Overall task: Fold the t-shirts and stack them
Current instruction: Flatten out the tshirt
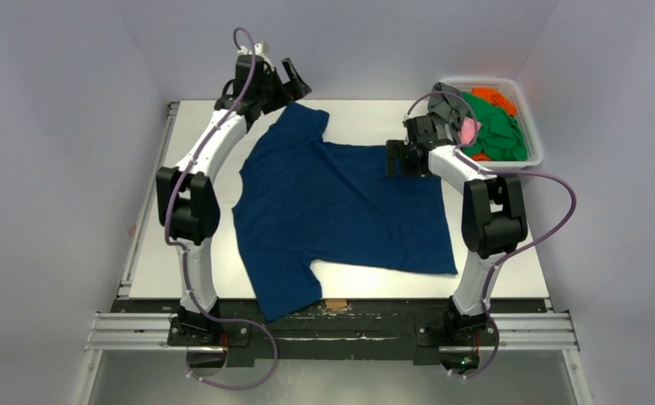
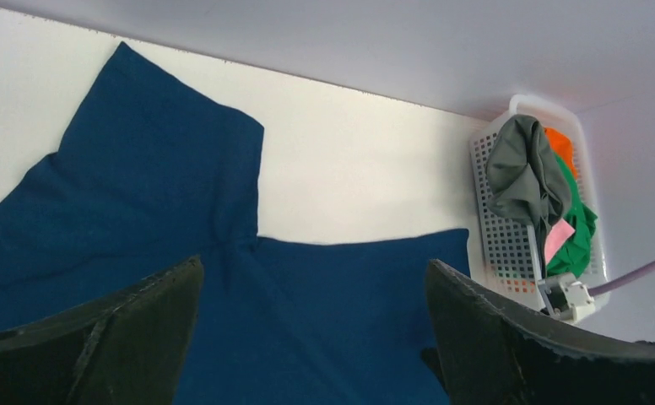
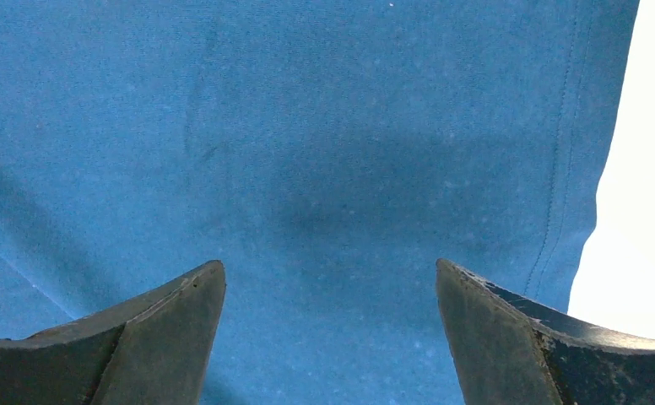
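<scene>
Both spread, empty: navy shirt (image 1: pixel 341 211) sleeve lies below your left gripper (image 2: pixel 314 263), its hem under your right gripper (image 3: pixel 328 266).

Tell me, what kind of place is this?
Probably a robot lab booth, not a home: plain grey-white walls box in a white table, and two black-and-white robot arms are bolted to a metal rail at its edge.

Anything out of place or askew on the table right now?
Two things. The navy t-shirt lies skewed on the table, and its near sleeve hangs past the near edge. In the basket, a grey t-shirt is draped over the rim rather than lying inside. No damage shows.
</scene>
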Controlling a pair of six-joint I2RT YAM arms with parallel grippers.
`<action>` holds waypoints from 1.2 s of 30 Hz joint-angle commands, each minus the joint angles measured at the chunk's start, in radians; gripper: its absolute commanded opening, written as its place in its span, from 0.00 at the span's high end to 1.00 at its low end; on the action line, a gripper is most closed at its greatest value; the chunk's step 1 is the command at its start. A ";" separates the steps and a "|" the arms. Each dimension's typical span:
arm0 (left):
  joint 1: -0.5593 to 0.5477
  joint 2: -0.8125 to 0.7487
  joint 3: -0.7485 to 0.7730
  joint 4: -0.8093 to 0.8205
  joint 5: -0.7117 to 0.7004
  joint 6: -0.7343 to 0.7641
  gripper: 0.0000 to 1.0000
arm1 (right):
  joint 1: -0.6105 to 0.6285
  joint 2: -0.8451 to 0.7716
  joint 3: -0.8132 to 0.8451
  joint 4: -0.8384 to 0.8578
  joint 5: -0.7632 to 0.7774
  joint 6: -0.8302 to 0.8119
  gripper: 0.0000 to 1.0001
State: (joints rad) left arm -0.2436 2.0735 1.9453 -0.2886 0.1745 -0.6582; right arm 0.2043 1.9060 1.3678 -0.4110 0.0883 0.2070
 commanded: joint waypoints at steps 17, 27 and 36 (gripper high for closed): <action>0.068 0.216 -0.142 -0.223 0.058 -0.193 0.00 | -0.005 0.271 0.267 0.081 0.012 0.119 0.07; 0.115 0.365 0.094 -0.272 0.003 -0.325 0.00 | -0.020 0.493 0.560 0.016 0.006 0.136 0.07; 0.172 0.586 0.464 -0.250 -0.001 -0.435 0.00 | -0.058 0.618 0.806 0.005 -0.056 0.195 0.01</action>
State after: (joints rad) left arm -0.1112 2.5587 2.2852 -0.5632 0.2035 -1.0237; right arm 0.1722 2.4809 2.1014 -0.3679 0.1005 0.3416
